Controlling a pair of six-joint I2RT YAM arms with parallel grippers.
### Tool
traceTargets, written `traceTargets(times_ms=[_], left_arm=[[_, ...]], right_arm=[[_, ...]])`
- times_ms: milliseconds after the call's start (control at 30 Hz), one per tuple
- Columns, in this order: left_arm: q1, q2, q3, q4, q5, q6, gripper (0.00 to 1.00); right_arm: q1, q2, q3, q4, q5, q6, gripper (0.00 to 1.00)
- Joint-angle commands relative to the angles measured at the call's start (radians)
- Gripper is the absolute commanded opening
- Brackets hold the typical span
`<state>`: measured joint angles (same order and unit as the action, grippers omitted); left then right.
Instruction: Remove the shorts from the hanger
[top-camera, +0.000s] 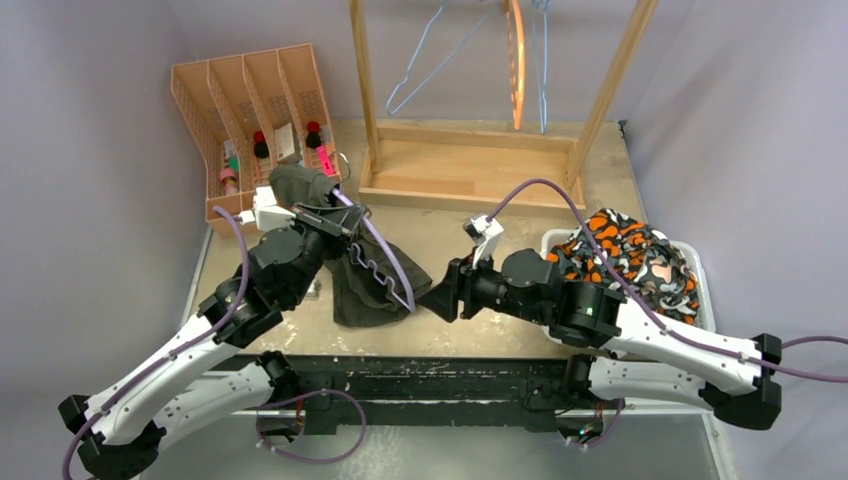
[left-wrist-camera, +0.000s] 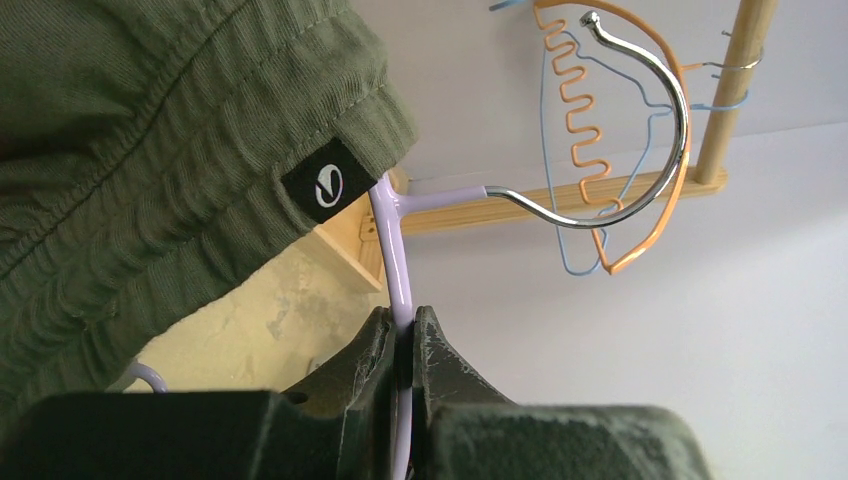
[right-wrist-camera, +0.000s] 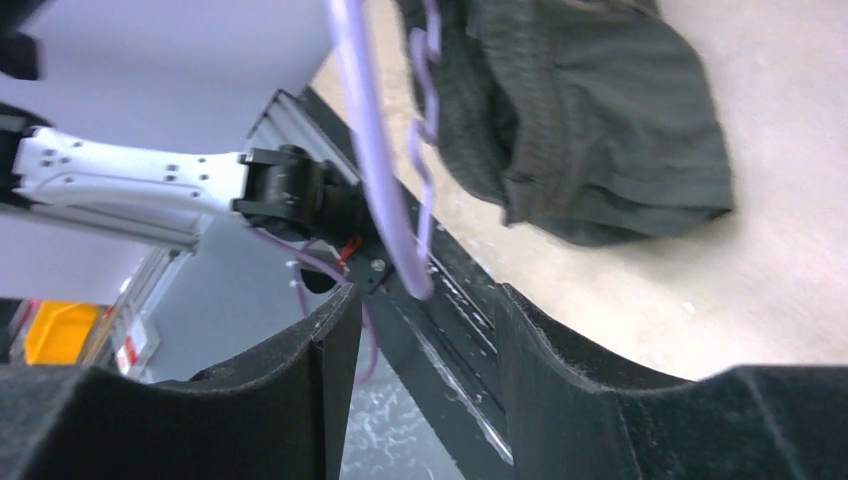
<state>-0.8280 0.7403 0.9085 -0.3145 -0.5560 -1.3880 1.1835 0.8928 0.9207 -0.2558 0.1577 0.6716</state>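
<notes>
The left gripper (left-wrist-camera: 403, 320) is clenched on the shoulder bar of the lilac hanger (left-wrist-camera: 395, 250), just beside its neck. The right gripper (right-wrist-camera: 425, 300) stands released, its jaws apart. The hanger's lower corner lies just in front of the gap, and neither finger grips it.

The left arm reaches diagonally from the near left corner, its wrist raised over the table. The right arm stretches low to the left, pointing at the hanger.

The olive shorts (top-camera: 360, 295) hang on the hanger, sagging onto the table. The camouflage shorts (top-camera: 625, 250) lie in the right-hand bin (top-camera: 700, 270).
</notes>
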Motion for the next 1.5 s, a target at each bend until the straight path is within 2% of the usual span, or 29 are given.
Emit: traceTargets(times_ms=[0, 100, 167, 300, 467, 633, 767, 900, 1033, 1133, 1267, 1333, 1433, 1467], left_arm=[[0.006, -0.010, 0.003, 0.083, -0.021, -0.001, 0.00], [0.006, -0.002, -0.003, 0.080, 0.007, -0.016, 0.00], [0.006, 0.001, -0.007, 0.079, 0.026, -0.023, 0.00], [0.006, 0.003, -0.004, 0.092, 0.052, -0.020, 0.00], [0.007, 0.010, 0.032, 0.067, 0.070, -0.003, 0.00], [0.006, -0.007, 0.024, 0.065, 0.059, -0.014, 0.00], [0.006, -0.016, 0.012, 0.074, 0.061, -0.029, 0.00], [0.006, -0.015, 0.022, 0.076, 0.070, -0.023, 0.00], [0.006, -0.018, 0.028, 0.071, 0.055, -0.024, 0.00], [0.006, -0.014, 0.039, 0.071, 0.055, -0.013, 0.00], [0.006, -0.016, 0.042, 0.063, 0.048, -0.011, 0.00], [0.006, -0.018, 0.040, 0.057, 0.035, -0.011, 0.00], [0.006, -0.018, 0.048, 0.056, 0.032, 0.008, 0.00], [0.006, -0.017, 0.051, 0.064, 0.043, 0.032, 0.02]], right_arm=[[0.001, 0.068, 0.088, 0.154, -0.142, -0.053, 0.54], [0.001, 0.116, 0.115, 0.175, -0.107, -0.058, 0.57], [0.001, 0.144, 0.124, 0.193, -0.086, -0.068, 0.63], [0.001, 0.232, 0.198, 0.125, -0.057, -0.104, 0.64], [0.001, 0.270, 0.186, 0.156, -0.062, -0.115, 0.61], [0.001, 0.300, 0.193, 0.117, -0.013, -0.117, 0.49], [0.001, 0.318, 0.206, 0.100, 0.002, -0.122, 0.45], [0.001, 0.364, 0.235, 0.098, -0.021, -0.159, 0.53], [0.001, 0.423, 0.275, 0.086, -0.076, -0.183, 0.53], [0.002, 0.438, 0.279, 0.067, -0.016, -0.173, 0.47], [0.002, 0.389, 0.232, 0.095, 0.012, -0.169, 0.23], [0.002, 0.358, 0.204, 0.136, 0.003, -0.166, 0.22], [0.003, 0.332, 0.186, 0.150, 0.006, -0.163, 0.03], [0.002, 0.331, 0.185, 0.146, 0.015, -0.158, 0.00]])
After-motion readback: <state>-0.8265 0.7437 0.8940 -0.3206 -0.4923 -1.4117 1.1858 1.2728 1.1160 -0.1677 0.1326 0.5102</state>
